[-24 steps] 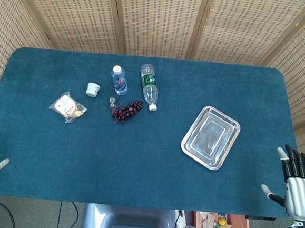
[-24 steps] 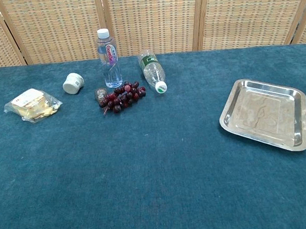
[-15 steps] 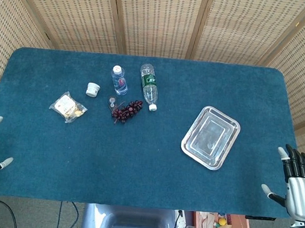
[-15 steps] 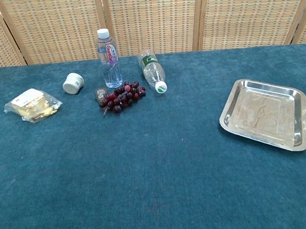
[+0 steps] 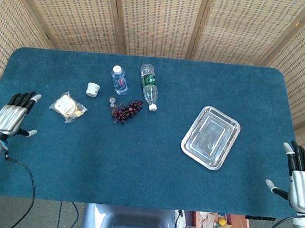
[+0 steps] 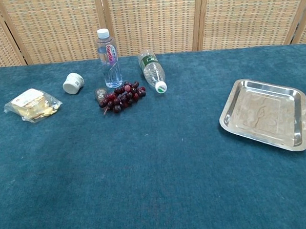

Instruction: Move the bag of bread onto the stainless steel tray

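The bag of bread (image 5: 68, 107) (image 6: 33, 105) is a clear wrapper with pale slices, lying on the blue cloth at the table's left. The stainless steel tray (image 5: 211, 137) (image 6: 264, 114) sits empty on the right side. My left hand (image 5: 14, 116) hovers over the table's left edge, a short way left of the bag, fingers apart and holding nothing. My right hand (image 5: 301, 176) stays off the table's right front corner, fingers extended, empty. Neither hand shows in the chest view.
Between bag and tray lie a white jar (image 5: 93, 90), an upright water bottle (image 5: 118, 79), a bottle lying on its side (image 5: 149, 86), a bunch of dark grapes (image 5: 126, 110) and a small glass piece (image 5: 112, 101). Wicker screens stand behind the table.
My left hand has come down from the table's left front edge and moved in toward the bag. The right hand has dropped slightly. No object has moved.
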Controlling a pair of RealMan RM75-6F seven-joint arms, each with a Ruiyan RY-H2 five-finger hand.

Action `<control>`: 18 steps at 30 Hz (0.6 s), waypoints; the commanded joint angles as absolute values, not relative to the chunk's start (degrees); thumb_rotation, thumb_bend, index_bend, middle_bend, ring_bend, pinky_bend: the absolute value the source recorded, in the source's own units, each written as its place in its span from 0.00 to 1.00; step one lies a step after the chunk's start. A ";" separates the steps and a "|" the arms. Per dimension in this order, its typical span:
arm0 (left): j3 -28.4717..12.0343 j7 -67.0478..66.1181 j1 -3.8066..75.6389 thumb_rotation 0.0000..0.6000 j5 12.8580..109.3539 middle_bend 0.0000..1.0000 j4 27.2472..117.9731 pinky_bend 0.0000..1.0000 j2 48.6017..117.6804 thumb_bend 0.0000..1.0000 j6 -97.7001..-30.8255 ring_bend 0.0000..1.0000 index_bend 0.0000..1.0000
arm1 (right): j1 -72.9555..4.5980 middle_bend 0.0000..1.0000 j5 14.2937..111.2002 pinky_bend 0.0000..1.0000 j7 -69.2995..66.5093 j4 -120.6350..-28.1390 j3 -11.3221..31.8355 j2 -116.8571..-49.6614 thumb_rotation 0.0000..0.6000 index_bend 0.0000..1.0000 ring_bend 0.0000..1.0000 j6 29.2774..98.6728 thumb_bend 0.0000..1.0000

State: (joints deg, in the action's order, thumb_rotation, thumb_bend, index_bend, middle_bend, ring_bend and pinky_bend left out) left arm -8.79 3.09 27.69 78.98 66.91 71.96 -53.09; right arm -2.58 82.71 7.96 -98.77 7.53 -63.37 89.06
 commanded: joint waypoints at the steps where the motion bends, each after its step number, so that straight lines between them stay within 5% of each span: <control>1: -10.25 4.65 37.63 1.00 77.82 0.00 53.21 0.00 81.32 0.00 -42.74 0.00 0.00 | -3.19 0.00 79.98 0.00 8.93 -98.10 8.62 -63.98 1.00 0.00 0.00 87.74 0.00; 7: -8.95 3.16 43.86 1.00 78.17 0.00 43.12 0.00 87.76 0.00 -35.17 0.00 0.00 | -3.71 0.00 76.78 0.00 9.18 -96.85 9.74 -64.55 1.00 0.00 0.00 86.54 0.00; 11: -9.01 0.52 46.35 1.00 76.43 0.01 39.18 0.11 91.05 0.00 -31.42 0.00 0.01 | -3.83 0.00 75.61 0.00 8.65 -96.39 10.22 -64.53 1.00 0.00 0.00 86.17 0.00; 14: -9.12 -0.87 47.56 1.00 75.47 0.15 37.55 0.17 92.92 0.00 -30.18 0.03 0.13 | -3.86 0.00 75.06 0.00 8.11 -96.09 10.52 -64.56 1.00 0.00 0.00 86.15 0.00; 18: -9.14 -2.36 47.89 1.00 75.04 0.41 37.03 0.29 93.71 0.00 -31.25 0.21 0.36 | -3.92 0.00 74.69 0.00 7.66 -95.82 10.66 -64.52 1.00 0.00 0.00 85.96 0.00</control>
